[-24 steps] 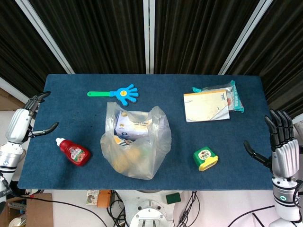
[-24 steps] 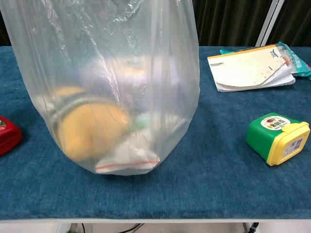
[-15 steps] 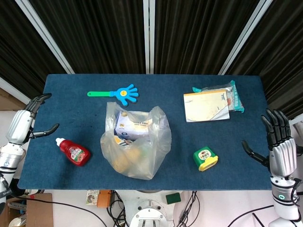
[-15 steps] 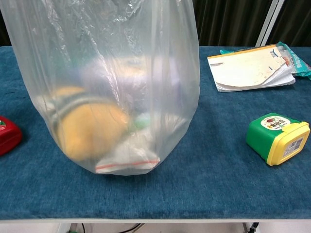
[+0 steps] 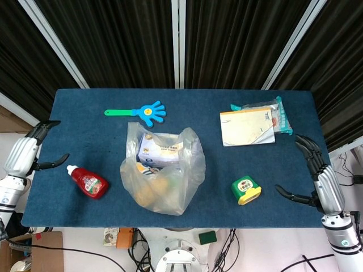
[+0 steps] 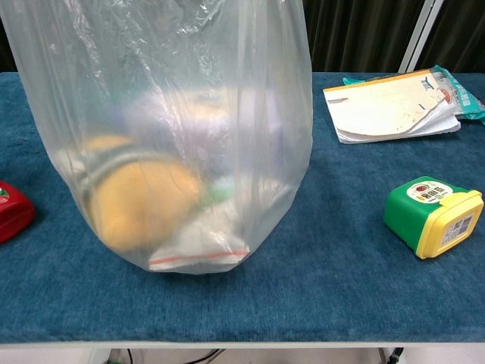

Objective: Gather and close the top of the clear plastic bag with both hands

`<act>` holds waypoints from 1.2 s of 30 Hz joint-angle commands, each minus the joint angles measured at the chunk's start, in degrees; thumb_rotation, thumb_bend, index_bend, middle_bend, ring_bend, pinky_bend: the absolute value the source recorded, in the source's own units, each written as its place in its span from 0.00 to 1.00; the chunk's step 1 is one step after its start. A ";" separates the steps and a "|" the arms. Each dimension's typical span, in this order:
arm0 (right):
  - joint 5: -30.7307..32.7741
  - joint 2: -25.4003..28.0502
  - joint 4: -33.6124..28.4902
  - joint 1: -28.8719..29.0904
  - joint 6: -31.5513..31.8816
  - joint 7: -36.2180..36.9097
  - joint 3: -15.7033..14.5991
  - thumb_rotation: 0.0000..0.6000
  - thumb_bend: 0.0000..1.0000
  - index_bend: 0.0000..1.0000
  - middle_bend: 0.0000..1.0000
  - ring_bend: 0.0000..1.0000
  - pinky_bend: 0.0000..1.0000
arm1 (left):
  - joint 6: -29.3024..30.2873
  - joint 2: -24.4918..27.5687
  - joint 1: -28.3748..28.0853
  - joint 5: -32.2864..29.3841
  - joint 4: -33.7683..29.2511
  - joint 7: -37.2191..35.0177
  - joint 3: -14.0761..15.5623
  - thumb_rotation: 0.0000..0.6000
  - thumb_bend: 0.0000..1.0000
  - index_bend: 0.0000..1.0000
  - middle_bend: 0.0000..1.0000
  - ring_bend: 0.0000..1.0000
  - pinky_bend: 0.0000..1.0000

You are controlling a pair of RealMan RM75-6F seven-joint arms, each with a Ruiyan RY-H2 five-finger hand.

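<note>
The clear plastic bag (image 5: 163, 170) stands upright at the middle front of the blue table (image 5: 85, 107), its top open and ungathered. Inside it are a white and blue box and a yellow-orange item; the chest view fills with the clear plastic bag (image 6: 174, 129). My left hand (image 5: 25, 156) hangs off the table's left edge, fingers apart, holding nothing. My right hand (image 5: 315, 175) is over the table's right front corner, fingers spread, empty. Both hands are far from the bag and outside the chest view.
A red bottle (image 5: 88, 181) lies left of the bag. A green and yellow box (image 5: 245, 190) sits to its right. A blue hand-shaped clapper (image 5: 142, 112) lies behind it. A notepad and packet (image 5: 252, 123) lie at the back right.
My right hand has tilted and swung inward over the table's right front corner. My left hand has dropped slightly lower along the left edge. The bag has not moved.
</note>
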 commanded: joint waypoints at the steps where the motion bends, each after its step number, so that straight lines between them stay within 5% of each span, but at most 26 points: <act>1: 1.51 10.70 -7.43 4.36 -11.47 18.79 -4.66 1.00 0.12 0.00 0.00 0.00 0.00 | -0.05 -0.33 0.12 0.04 0.37 0.52 0.37 0.56 0.19 0.14 0.15 0.10 0.23; 8: -0.56 12.86 -5.08 11.43 -21.80 39.65 -6.48 1.00 0.10 0.00 0.00 0.00 0.00 | -0.36 -0.93 0.61 -0.58 0.72 3.53 1.24 0.55 0.19 0.14 0.15 0.10 0.23; 16: -10.76 8.56 4.00 18.80 -18.28 63.19 -7.54 1.00 0.11 0.00 0.00 0.00 0.00 | -0.34 -1.07 1.09 -1.19 0.53 4.91 1.59 0.55 0.19 0.14 0.15 0.10 0.23; 36: -5.81 -1.02 4.28 26.08 -16.40 64.55 -4.91 1.00 0.10 0.00 0.00 0.00 0.00 | -0.87 -1.73 1.22 -1.85 1.38 6.79 1.87 0.55 0.19 0.14 0.15 0.10 0.23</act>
